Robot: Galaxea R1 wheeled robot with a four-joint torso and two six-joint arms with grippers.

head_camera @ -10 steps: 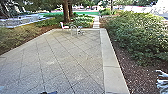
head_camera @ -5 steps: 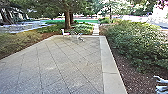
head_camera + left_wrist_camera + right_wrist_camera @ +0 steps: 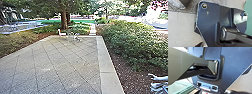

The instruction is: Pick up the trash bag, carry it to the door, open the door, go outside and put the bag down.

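Though you are outside on the paved yard, with pebbled paving [image 3: 52,67] ahead and a smooth pale border [image 3: 106,62] dividing it from the bushes [image 3: 135,45] to your right, the relation to judge is the bag's, close in by the robot. Your left wrist view catches some dark, wrinkled plastic [image 3: 177,3], probably the trash bag, over the pebbled side and just beyond a corner of the robot's dark plate [image 3: 206,22]. That makes the left arm likely the nearer one. You can't tell whether it hangs or rests, how its long axis runs, or whether either gripper is apart, together or clamped on it; confirm that before you count the bag as down.
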